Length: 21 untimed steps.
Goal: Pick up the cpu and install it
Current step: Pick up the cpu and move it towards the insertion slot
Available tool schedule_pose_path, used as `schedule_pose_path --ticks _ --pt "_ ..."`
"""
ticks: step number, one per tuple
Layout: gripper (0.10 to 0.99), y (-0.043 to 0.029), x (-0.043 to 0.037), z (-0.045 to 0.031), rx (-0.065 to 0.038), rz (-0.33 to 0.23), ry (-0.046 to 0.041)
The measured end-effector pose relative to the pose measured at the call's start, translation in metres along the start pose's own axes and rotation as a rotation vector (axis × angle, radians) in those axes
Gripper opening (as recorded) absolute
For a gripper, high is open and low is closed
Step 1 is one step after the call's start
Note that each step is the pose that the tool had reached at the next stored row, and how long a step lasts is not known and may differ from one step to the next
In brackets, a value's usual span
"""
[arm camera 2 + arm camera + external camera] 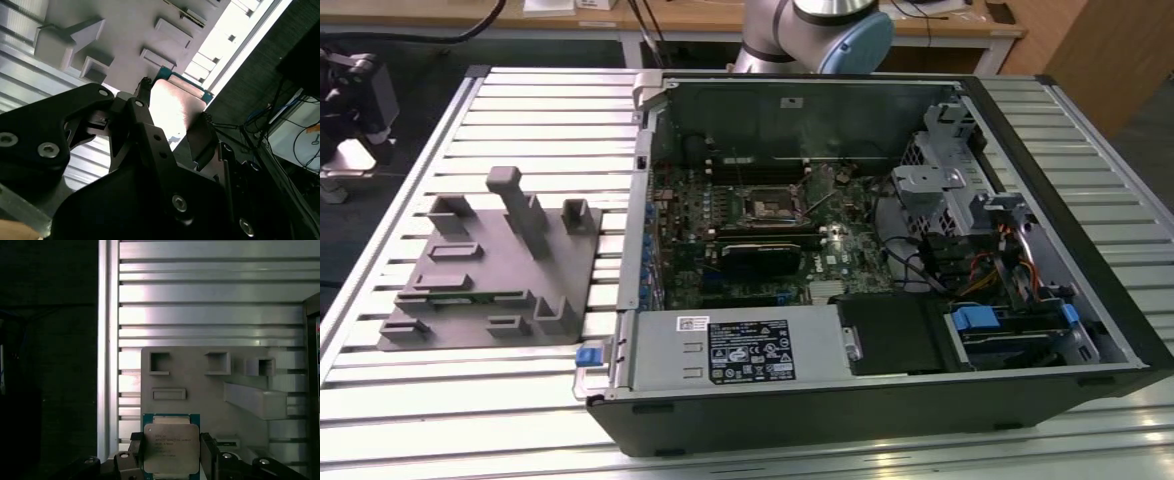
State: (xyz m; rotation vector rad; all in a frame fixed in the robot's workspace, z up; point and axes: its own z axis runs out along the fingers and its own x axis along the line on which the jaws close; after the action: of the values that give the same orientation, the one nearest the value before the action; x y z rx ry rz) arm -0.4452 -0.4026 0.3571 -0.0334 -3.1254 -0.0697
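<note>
Here, grips the cpu point(171, 440) by two opposite edges with the claw point(172, 451), metal lid showing, over the grey fixture's point(200, 390) edge on the slatted table point(200, 315).

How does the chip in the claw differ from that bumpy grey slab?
The cpu is small, with a shiny metal top and green rim; the grey fixture is far larger, matt, with raised blocks. The cpu is held in the gripper; the grey fixture lies on the slatted table.
</note>
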Motion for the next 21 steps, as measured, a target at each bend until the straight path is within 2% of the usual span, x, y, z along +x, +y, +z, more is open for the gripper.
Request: schedule_pose_path --ticks 21 --pt "0.541 0.0024 0.0007 -0.0407 0.000 0.000 0.0000"
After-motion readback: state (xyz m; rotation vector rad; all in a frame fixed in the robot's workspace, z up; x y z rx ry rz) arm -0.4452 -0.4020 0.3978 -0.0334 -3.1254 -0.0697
